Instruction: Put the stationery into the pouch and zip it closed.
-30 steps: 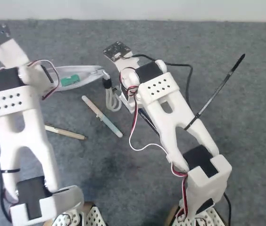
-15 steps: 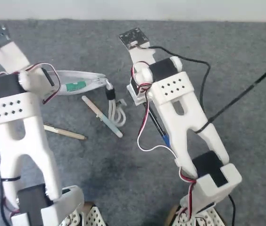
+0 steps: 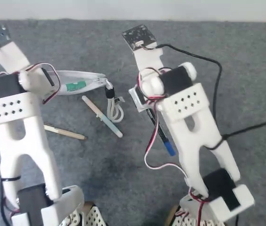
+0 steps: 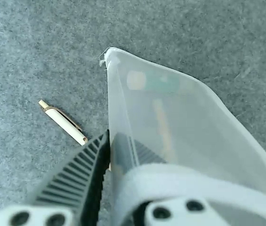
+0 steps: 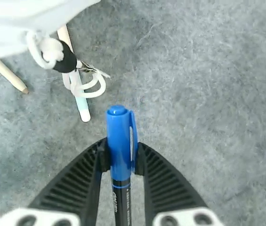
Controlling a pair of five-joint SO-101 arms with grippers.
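Observation:
A translucent white pouch [image 3: 78, 81] lies at the back left with green and beige items inside. My left gripper [image 4: 109, 141] is shut on the pouch's [image 4: 180, 122] edge. My right gripper [image 5: 120, 153] is shut on a black pen with a blue cap [image 5: 119, 136]. In the high view that pen [image 3: 165, 140] slants under the right arm, above the carpet. A white and pale blue pen [image 3: 102, 117] and a beige pen [image 3: 65, 133] lie loose on the carpet in front of the pouch. The pouch's white zip cord [image 3: 114, 111] lies looped beside the white pen.
Grey carpet [image 3: 246, 70] covers the table, with open room to the right of the right arm. A black cable [image 3: 260, 125] runs off to the right edge. Both arm bases stand at the near edge.
My right arm has lifted away from the zip cord, carrying the blue-capped pen into sight. The cord now lies slack. The left arm barely moved.

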